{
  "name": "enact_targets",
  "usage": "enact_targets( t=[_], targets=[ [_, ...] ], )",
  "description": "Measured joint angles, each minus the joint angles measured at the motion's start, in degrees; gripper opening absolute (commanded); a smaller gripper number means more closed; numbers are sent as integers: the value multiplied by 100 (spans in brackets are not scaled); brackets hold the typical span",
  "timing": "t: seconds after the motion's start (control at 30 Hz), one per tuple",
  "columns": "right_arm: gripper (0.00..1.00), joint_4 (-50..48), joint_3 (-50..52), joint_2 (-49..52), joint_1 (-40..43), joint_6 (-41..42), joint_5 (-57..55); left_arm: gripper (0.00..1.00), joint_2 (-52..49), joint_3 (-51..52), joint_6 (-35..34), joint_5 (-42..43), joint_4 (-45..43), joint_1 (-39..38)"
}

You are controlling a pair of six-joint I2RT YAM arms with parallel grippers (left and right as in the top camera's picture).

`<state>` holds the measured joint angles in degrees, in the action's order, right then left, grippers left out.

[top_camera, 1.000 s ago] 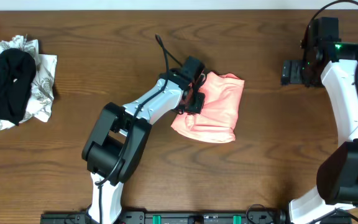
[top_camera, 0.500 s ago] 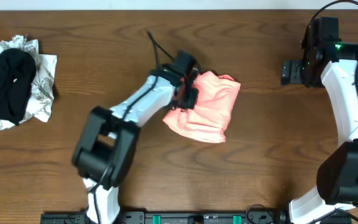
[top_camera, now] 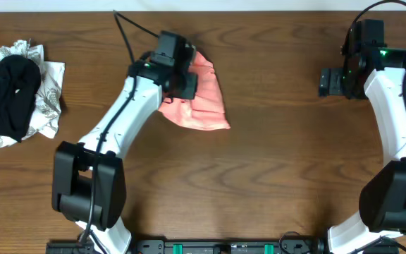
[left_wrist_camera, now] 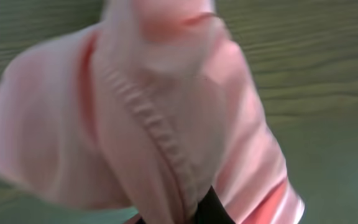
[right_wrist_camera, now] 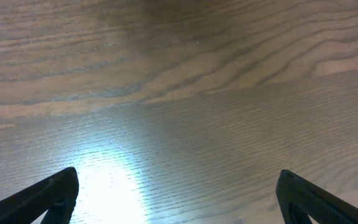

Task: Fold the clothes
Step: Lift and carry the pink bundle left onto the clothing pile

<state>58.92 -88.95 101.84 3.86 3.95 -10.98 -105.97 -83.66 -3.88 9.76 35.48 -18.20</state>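
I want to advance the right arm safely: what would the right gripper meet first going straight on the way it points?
Its wrist view shows the right gripper, fingers open, aimed at bare wooden table; nothing lies in between. It would probably meet the tabletop first, though the depth is unclear.

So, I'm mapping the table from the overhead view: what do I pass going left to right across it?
Heap of black fabric on white patterned cloth → bunched salmon-pink soft fabric T-shirt → black right fingers, standing open over bare wood.
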Motion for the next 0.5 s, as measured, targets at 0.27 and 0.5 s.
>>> enact_targets(
  t=[0.27, 0.5],
  targets=[
    [99, 0, 0, 0, 0, 0, -2, 6, 0, -933, 326, -352, 485, 636],
    [99, 0, 0, 0, 0, 2, 0, 6, 0, -1534, 721, -758, 581, 1397]
  ],
)
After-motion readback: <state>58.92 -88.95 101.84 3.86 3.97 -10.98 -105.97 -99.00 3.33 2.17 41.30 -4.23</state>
